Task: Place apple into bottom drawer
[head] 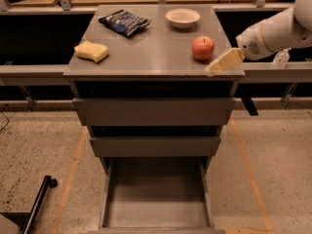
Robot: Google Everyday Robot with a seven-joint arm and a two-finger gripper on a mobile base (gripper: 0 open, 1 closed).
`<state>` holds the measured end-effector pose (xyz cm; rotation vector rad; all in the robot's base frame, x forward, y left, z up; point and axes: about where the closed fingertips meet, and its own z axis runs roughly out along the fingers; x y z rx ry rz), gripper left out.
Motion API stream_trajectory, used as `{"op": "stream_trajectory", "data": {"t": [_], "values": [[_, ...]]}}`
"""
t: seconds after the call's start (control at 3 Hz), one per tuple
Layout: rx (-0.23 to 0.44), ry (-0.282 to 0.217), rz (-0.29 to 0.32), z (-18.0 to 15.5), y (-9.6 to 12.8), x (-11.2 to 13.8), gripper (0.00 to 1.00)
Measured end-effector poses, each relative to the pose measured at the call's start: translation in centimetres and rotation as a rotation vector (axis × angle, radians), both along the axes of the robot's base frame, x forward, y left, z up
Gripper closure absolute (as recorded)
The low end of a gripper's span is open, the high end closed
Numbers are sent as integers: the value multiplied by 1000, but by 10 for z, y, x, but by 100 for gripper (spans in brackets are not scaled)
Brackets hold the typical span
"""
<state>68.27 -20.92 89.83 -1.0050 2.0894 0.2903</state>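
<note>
While the grey metal cabinet [153, 57] carries the red apple [203, 48] near the right front edge of its top, the bottom drawer [156, 194] stands pulled out well below and forward of the apple, its flat floor bare, evidently readied to receive the fruit. Two upper drawers [153, 112], between the apple and that open tray, are shut. The robot's white arm [273, 33] reaches in from the apple's right, angled down toward it. A dark blue snack bag [124, 22] lies well left of and behind the apple, a white bowl [183, 17] near behind it, a pale yellow sponge [91, 50] well to its left. The tan gripper [214, 68] hangs just right of and in front of the apple, near but apart, seemingly lining up a grasp; whether it is spread or pressed together cannot be told, and it holds nothing
</note>
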Motion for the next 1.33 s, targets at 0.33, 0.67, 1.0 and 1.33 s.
{"op": "stream_trajectory", "data": {"t": [0.33,0.67,1.0,1.33], "values": [[-5,-61,-8,5,-6,34,0],[3,-81,-4,2,-6,61,0],[36,-85,12,-5,4,86,0],[74,-73,36,-16,20,100,0]]}}
